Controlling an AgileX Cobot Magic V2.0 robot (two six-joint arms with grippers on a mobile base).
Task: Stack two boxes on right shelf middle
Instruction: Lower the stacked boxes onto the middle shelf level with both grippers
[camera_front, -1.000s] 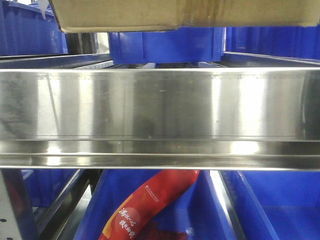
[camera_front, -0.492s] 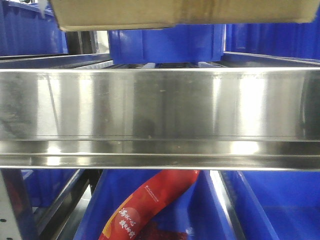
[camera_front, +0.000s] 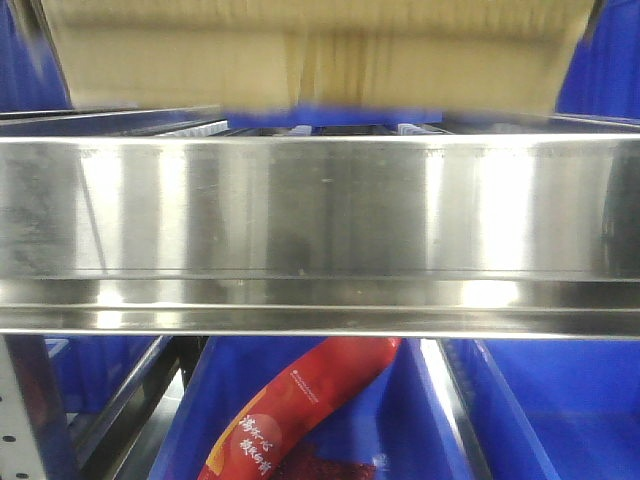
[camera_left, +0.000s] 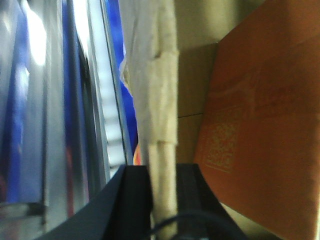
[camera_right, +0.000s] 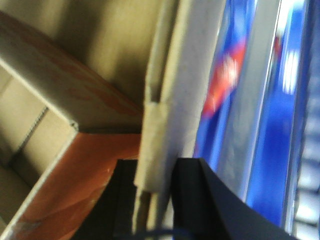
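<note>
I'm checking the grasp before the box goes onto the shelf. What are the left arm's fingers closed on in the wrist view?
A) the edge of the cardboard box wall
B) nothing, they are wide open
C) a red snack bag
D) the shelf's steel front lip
A: in the left wrist view the two dark fingers sit on either side of the pale edge of the cardboard box, pinching it.

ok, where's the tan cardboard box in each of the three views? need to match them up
Front view: the cardboard box spans the top edge, blurred, above the steel shelf lip.
Left wrist view: its pale wall edge runs down the centre into the left gripper.
Right wrist view: its wall edge stands at centre, clamped in the right gripper.
Shared landmark: the steel shelf lip, at left and at right.
</note>
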